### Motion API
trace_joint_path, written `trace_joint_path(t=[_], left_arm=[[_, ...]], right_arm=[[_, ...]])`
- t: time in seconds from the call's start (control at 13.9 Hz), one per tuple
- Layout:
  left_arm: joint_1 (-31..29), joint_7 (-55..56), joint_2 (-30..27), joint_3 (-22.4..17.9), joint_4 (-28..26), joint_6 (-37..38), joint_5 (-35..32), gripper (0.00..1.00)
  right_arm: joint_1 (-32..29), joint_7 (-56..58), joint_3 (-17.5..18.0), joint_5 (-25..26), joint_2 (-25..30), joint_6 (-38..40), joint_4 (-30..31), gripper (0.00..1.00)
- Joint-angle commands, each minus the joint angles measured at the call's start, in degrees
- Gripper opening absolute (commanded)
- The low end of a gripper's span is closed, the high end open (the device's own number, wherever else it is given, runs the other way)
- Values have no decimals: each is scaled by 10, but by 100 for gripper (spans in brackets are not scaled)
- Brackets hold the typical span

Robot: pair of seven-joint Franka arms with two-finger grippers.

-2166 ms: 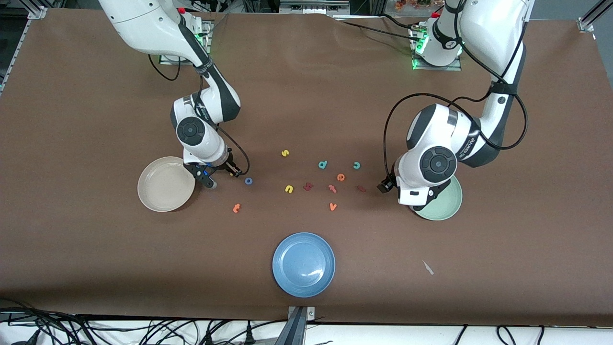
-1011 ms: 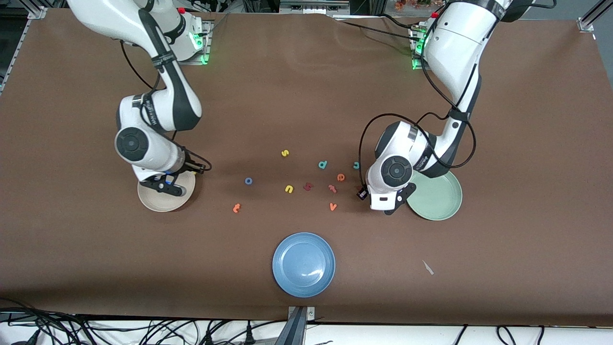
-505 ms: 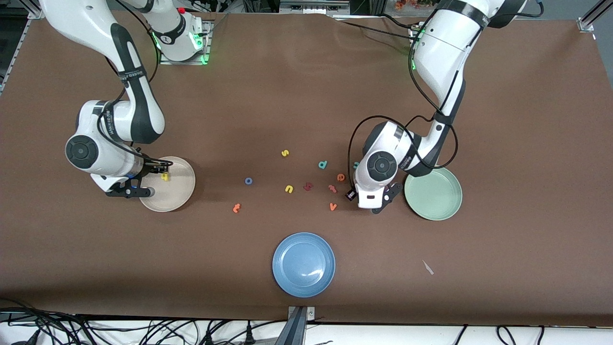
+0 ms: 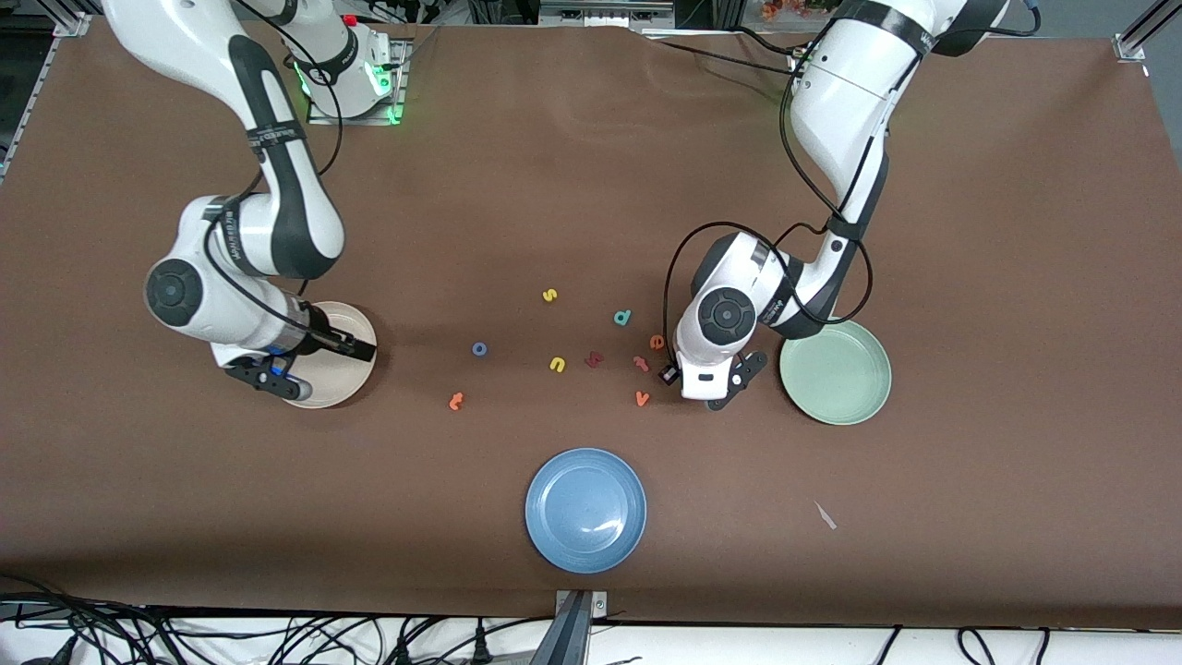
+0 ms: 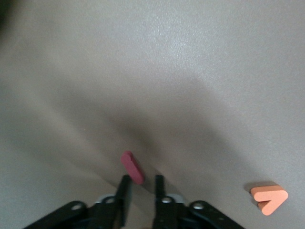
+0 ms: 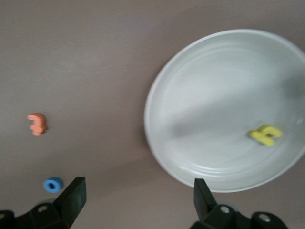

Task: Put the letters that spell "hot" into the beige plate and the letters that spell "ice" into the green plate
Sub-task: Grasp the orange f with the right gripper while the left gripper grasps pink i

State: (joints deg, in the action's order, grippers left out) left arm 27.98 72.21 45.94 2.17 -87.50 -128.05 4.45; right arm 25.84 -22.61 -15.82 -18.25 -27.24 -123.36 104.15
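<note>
The dark red "i" (image 5: 132, 167) lies on the brown surface (image 4: 591, 185) right at the tips of your left claw (image 4: 706, 392), which is down at the surface just beside the green plate (image 4: 836, 372). In the left wrist view this claw's fingers (image 5: 125, 193) are partly open and closing, not yet pinching the end of the "i", while the rest of the bar juts out past them at a tilt. The orange "v" (image 5: 269, 199) rests close by the left claw, apart from it, and the orange "e" (image 4: 657, 342) sits just beside the left wrist. Your right claw (image 6: 138, 200) hangs over the rim of the beige plate (image 6: 224, 109) with its fingers spread wide and nothing between them. The yellow "h" (image 6: 265, 135) lies inside that plate, clear of the right claw. Out on the surface, off the plate toward the left arm's end, you have the blue "o" (image 6: 53, 184) near one spread finger of the right claw and the orange "t" (image 6: 37, 124) a little past it.
</note>
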Motion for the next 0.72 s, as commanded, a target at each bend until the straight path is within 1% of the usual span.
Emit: trace_joint_path(t=[0.0, 0.14, 0.36, 0.43, 0.51, 0.65], left_arm=[[0, 6, 3, -6, 8, 5, 3, 12], [-1, 8, 4, -8, 3, 6, 1, 14], [-2, 9, 4, -8, 3, 7, 1, 15], [-1, 9, 4, -9, 3, 7, 1, 22], [-1, 9, 4, -9, 6, 7, 1, 24], [-2, 9, 4, -9, 6, 7, 1, 24]], right_arm=[[2, -29, 22, -15, -61, 2, -74, 100], [6, -44, 39, -14, -105, 1, -121, 100], [18, -109, 40, -13, -158, 0, -187, 100], [19, -120, 41, -14, -173, -8, -198, 100], [19, -125, 41, -14, -184, -20, -205, 100], [31, -136, 41, -13, -202, -35, -220, 100]])
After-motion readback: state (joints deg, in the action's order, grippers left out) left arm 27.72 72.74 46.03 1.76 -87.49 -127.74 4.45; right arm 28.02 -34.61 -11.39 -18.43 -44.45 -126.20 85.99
